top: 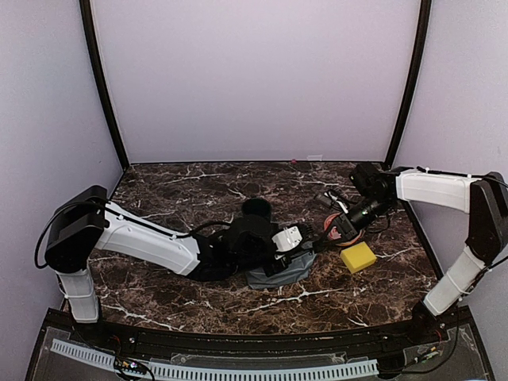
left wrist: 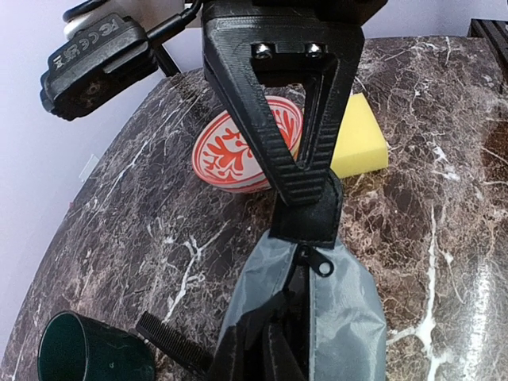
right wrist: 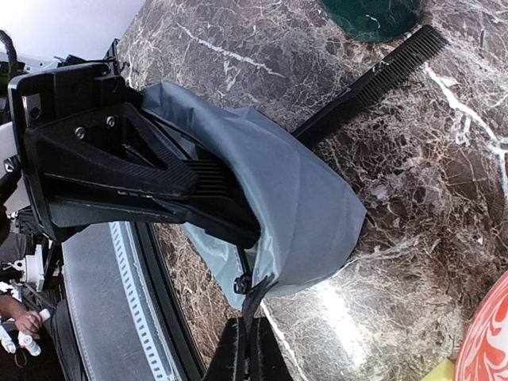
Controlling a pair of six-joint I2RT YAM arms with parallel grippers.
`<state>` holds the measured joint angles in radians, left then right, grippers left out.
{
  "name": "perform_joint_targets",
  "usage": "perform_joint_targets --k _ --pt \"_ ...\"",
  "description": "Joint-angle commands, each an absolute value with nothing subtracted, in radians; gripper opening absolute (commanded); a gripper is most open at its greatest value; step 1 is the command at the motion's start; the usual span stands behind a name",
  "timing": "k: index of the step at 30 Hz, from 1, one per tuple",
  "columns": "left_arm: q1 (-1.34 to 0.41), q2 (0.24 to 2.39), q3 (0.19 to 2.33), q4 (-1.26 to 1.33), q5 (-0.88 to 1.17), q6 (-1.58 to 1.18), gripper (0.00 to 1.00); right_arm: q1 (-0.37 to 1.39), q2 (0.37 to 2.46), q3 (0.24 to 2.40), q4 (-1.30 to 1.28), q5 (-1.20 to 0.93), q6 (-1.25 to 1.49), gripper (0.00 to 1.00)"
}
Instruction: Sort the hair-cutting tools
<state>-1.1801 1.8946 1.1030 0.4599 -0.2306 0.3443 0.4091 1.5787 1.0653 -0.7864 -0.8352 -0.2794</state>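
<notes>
**Two grippers on one pouch, comb half hidden**

Both of my end effectors are closed down on the same grey pouch point(right wrist: 305, 198). The left gripper point(right wrist: 226, 208) pinches one lip of its mouth. The right gripper point(left wrist: 304, 178) is clamped tight on the opposite edge, right by the zipper pull point(left wrist: 321, 266). I read this as spreading the mouth so tools can go in (one arm alone would only drag the limp fabric about). The pouch is thin, smooth, faintly shiny cloth that slumps and creases between the two grips. Its opening shows as a dark slit directly ahead of the left fingers.

The comb point(right wrist: 373, 75) is the only tool I can find: long, narrow and matt black, with fine teeth along one edge. One end disappears at the pouch just beside the left gripper. The rest lies flat on the veined marble table point(right wrist: 413, 182), pointing away toward the dark green cup point(left wrist: 87, 349). Whether the hidden end is inside the pouch or under it, I cannot tell. I can't make out the scissors or the clipper in any view.

Behind the right gripper sits the round, glossy red-and-white plate point(left wrist: 238, 151). A soft-cornered yellow sponge point(left wrist: 357, 139) lies just beside it.
</notes>
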Motion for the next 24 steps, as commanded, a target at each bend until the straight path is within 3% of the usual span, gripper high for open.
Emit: perform_joint_targets --k 1,10,22,24 --pt "-1.178 1.901 1.124 0.412 -0.241 0.407 0.0 0.402 1.586 1.068 -0.791 -0.884 -0.288 0.0" --pt "-1.182 1.919 1.157 0.373 -0.159 0.422 0.0 0.401 1.586 1.072 -0.789 -0.887 -0.284 0.0" --pt "-1.182 1.999 1.247 0.348 -0.306 0.434 0.0 0.399 1.586 1.074 -0.791 -0.9 -0.285 0.0" --pt "-1.183 2.004 1.253 0.341 -0.299 0.439 0.08 0.399 1.586 1.074 -0.791 -0.902 -0.285 0.0"
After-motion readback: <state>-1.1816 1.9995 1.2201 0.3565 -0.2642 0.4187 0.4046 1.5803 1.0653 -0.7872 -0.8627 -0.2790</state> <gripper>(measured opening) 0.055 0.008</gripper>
